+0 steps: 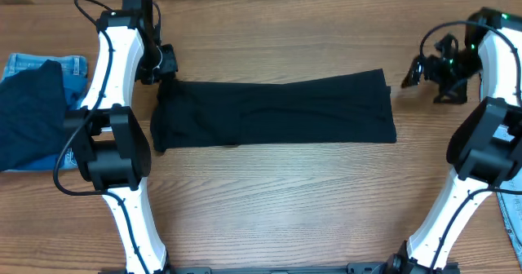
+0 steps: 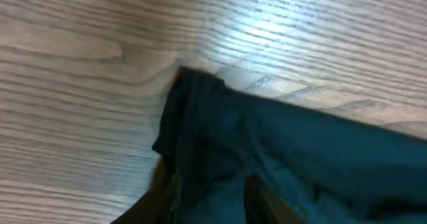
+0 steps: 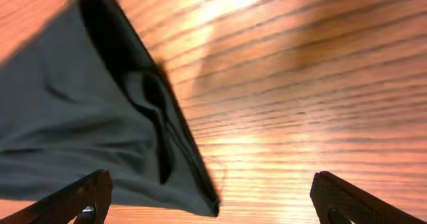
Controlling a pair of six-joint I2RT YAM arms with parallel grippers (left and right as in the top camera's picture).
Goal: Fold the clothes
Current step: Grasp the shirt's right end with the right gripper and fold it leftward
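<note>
Clothes (image 1: pixel 273 111) flat; denim (image 1: pixel 45 64) and navy garment (image 1: pixel 28 119) overlapping, leftward.

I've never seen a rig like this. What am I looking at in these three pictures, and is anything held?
Two robot arms sit at a wooden table. One picture looks down from above; the other two come from cameras on the wrists. A black garment lies as a long folded strip. The left gripper is at its left end, cloth between its fingers; whether it grips is unclear. The right gripper is open beside the right end, holding nothing. At the left a navy garment lies on light blue denim.
</note>
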